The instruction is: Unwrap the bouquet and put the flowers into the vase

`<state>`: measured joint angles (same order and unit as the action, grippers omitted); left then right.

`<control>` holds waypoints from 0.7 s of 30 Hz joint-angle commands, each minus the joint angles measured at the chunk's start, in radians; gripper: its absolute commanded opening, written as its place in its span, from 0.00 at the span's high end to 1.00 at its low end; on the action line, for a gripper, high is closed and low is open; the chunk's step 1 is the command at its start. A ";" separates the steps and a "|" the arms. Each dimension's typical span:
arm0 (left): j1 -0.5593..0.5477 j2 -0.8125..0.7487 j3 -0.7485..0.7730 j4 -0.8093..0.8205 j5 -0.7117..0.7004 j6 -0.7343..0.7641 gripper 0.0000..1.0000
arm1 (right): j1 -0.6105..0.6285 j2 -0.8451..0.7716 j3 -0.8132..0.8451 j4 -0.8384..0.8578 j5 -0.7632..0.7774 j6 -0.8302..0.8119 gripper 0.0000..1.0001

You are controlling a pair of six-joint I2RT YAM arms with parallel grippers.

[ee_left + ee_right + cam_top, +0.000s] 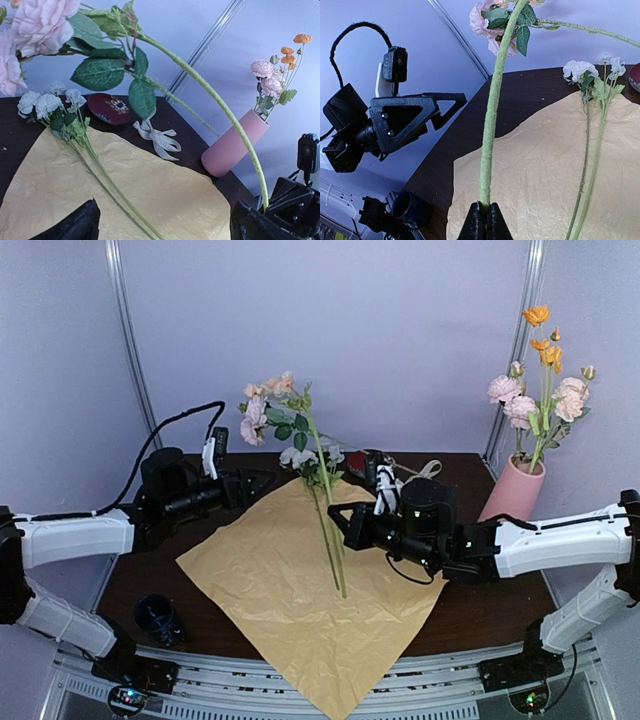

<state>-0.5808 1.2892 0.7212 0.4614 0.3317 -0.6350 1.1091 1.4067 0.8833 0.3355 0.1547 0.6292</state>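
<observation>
Closest to the overhead camera, a sheet of tan paper (pixel 300 590) lies spread flat on the dark table (pixel 135 575), its near corner hanging past the front edge. Two white flowers (pixel 300 457) lie on it, stems running toward the arms. The right gripper (pixel 334 515) is clamped tight on a pink-bloom stem (pixel 318 455), which rises steeply above the paper. The left gripper (pixel 262 483) hovers beside the paper's far left edge, fingers spread wide and holding nothing. The pink vase (pixel 510 492) stands at the far right corner, off the paper, already carrying pink and orange flowers (pixel 548 390). A dark blue cup (pixel 158 618) sits near the left front.

From the left wrist, the pink blooms fill the upper left and their stem arcs down to the right gripper at lower right. One of the left arm's own fingers shows at the bottom left; the other is hard to separate from the dark shapes opposite. A cream ribbon (pixel 157 139) and a dark red dish (pixel 110 107) lie beyond the paper.

From the right wrist, both fingertips meet on the thick green stem, and the left gripper's parted fingers hang well apart from it.
</observation>
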 commanded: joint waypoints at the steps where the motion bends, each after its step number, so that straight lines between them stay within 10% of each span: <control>1: -0.018 0.091 -0.001 0.203 -0.031 -0.180 0.05 | 0.018 -0.013 -0.032 0.076 -0.032 0.027 1.00; 21: -0.026 0.362 0.144 0.492 -0.127 -0.360 0.06 | 0.037 -0.079 -0.077 0.118 -0.099 0.086 1.00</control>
<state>-0.6022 1.6554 0.8341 0.8028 0.2470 -0.9653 1.1385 1.3846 0.8219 0.4046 0.0517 0.7109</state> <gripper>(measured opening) 0.942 0.032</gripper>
